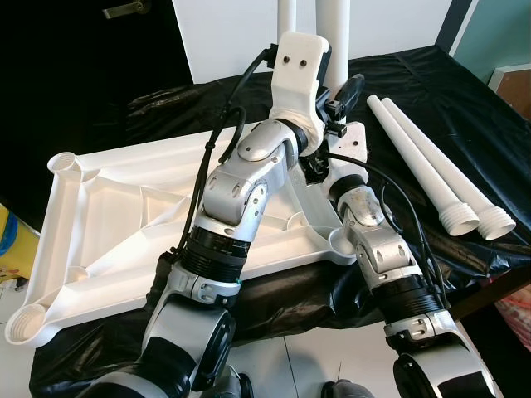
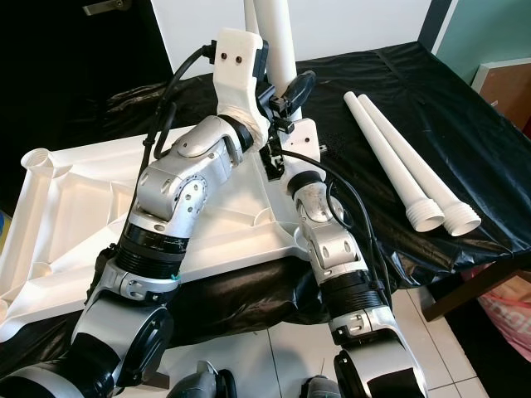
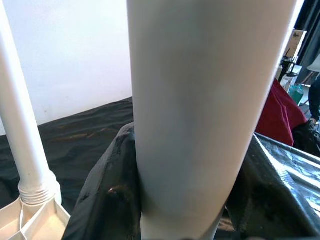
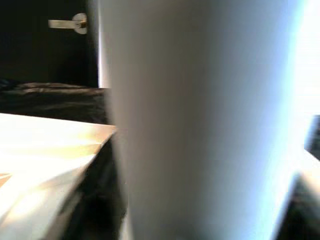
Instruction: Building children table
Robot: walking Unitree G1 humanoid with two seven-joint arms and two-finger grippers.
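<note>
With both end effectors up against the upright white table leg (image 1: 335, 33) at the near right corner of the upturned white tabletop (image 1: 124, 224), finger positions impossible to tell, keep it vertical while twisting it fully into its socket.
</note>
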